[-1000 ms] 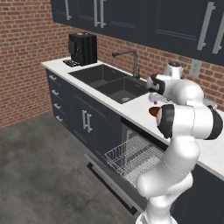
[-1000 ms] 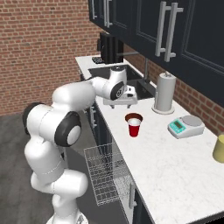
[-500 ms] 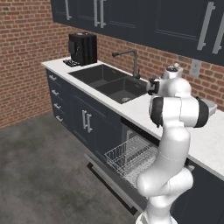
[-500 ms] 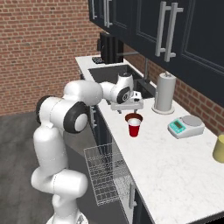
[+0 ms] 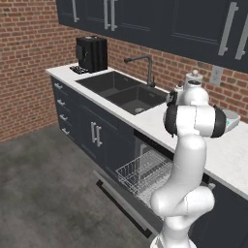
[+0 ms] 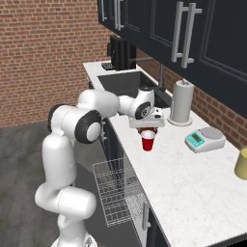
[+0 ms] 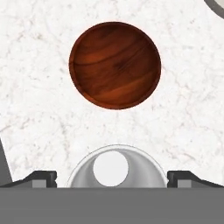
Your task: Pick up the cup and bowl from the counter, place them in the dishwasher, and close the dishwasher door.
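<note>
The counter [image 7: 39, 122] bears the bowl [image 7: 114, 65] and cup [image 7: 111, 168].

One cup [image 6: 148, 142], one bowl [image 7: 115, 64], one scale [image 6: 205, 139], one paper-towel roll [image 6: 182, 102], one coffee machine [image 5: 91, 54], one faucet [image 5: 144, 67], one wire rack [image 5: 144, 174].

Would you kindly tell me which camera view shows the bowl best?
The hand view: the bowl lies whole, seen from above, on the counter. In the left base view the arm hides it; in the right one it shows only in part.

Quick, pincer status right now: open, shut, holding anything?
Pincer: open, holding nothing, poised directly above the cup, one tip on either side of it.
</note>
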